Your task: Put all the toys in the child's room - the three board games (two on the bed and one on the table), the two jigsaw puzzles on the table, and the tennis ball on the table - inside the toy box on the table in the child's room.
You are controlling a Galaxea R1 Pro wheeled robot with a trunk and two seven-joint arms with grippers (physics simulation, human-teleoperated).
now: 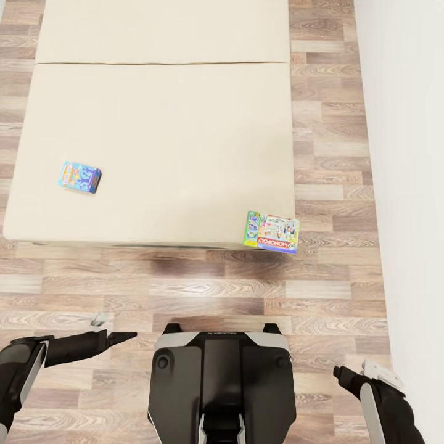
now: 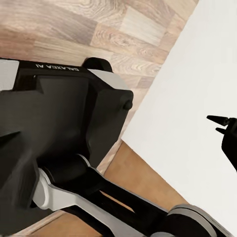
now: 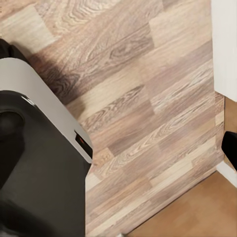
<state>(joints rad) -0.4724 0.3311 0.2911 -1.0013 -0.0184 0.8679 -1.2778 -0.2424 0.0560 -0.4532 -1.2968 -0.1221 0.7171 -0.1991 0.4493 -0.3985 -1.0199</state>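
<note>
Facing beige bed [image 1: 160, 123] | wood-plank floor [image 1: 246, 290], white wall [image 1: 407, 154] | fingers' state: can't tell

Two board games lie on one bed [image 1: 166, 123]: a small blue box [image 1: 79, 177] near the left edge, a Monopoly box [image 1: 272, 232] at the near right corner.

A: Bed [image 1: 160, 123] cut off at 12 o'clock edge, headboard unseen.
B: Small blue board game [image 1: 79, 177]: print too tiny to read.
A: Right gripper [image 1: 345, 375]: jaws' state can't tell, arm cut at 5 o'clock.
</note>
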